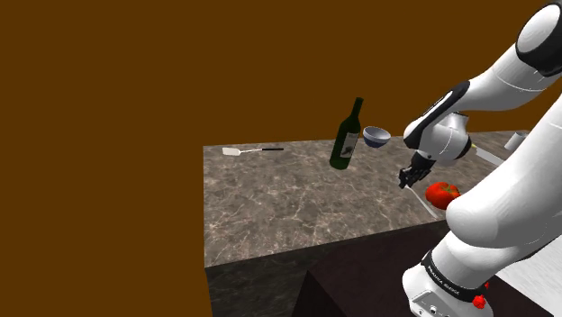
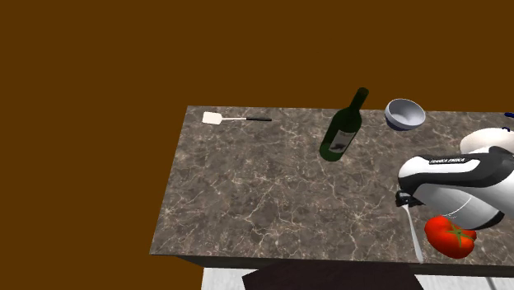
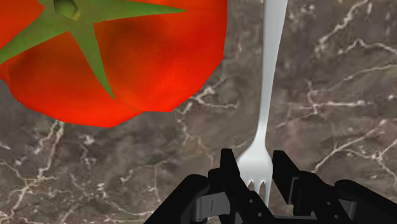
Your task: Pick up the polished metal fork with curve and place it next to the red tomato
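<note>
Gripper (image 3: 254,167) low over the marble counter (image 3: 337,121), fingers slightly apart, flanking the tined end of the metal fork (image 3: 267,89). The fork lies flat just beside the red tomato (image 3: 133,57), not touching it.

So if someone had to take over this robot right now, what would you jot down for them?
Gripper: low over the counter, at the fork's tined end; whether it clasps the fork cannot be told.
Fork: appears to lie on the marbled counter beside the red tomato, with a gap between them.
Done: the fork is already next to the tomato.
Left: probably just make sure the fork is released, then lift the arm away.
</note>
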